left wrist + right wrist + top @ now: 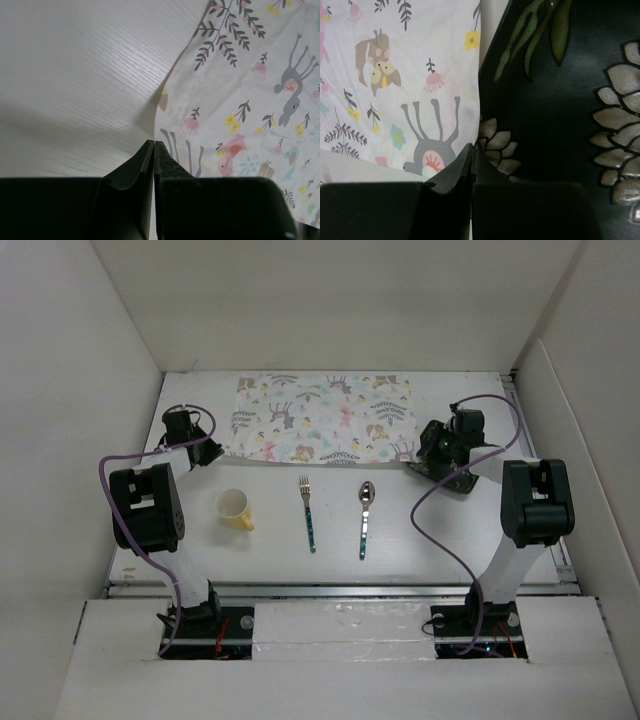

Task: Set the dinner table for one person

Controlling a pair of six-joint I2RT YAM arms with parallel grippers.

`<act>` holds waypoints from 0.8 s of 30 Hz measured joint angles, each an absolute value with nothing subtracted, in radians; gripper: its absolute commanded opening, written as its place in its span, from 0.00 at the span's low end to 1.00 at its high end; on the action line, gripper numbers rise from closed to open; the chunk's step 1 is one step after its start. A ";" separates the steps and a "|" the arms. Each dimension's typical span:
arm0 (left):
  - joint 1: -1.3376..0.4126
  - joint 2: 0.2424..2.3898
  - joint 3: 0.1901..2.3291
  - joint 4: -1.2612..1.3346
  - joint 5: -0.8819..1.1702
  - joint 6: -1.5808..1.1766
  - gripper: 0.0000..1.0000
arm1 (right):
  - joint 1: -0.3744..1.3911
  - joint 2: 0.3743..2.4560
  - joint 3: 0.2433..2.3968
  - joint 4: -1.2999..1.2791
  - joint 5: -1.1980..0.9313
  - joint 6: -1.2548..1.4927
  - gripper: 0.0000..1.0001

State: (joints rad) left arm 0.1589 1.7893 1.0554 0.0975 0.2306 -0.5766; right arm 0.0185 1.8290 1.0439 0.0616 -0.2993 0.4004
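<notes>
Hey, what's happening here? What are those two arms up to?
Two robot arms are setting a table for one. The left claw is shut at the near left corner of the patterned mat, and the right claw is shut at its near right corner; both seem to be pinching it. A dark leaf-patterned plate sits by the mat's right edge. A yellow cup, a fork and a spoon lie untouched nearer the arms.

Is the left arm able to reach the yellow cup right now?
Probably yes. The yellow cup sits on the table right beside the left arm, with nothing between them. But the left gripper is shut at the placemat corner, so it would need to open first.
</notes>
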 measured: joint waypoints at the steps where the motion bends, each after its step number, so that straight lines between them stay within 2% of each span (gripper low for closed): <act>1: 0.159 1.789 1.055 0.096 0.230 -0.576 0.00 | 0.015 1.822 1.036 0.062 -0.297 0.400 0.00; 18: 0.106 1.732 1.039 -0.007 0.139 -0.528 0.00 | 0.008 1.768 0.990 0.077 -0.282 0.392 0.00; 21: 0.107 1.718 1.036 -0.021 0.133 -0.528 0.00 | 0.008 1.768 0.989 0.077 -0.272 0.392 0.10; 24: 0.107 1.708 1.034 -0.028 0.129 -0.528 0.00 | 0.008 1.764 0.982 0.075 -0.262 0.391 0.28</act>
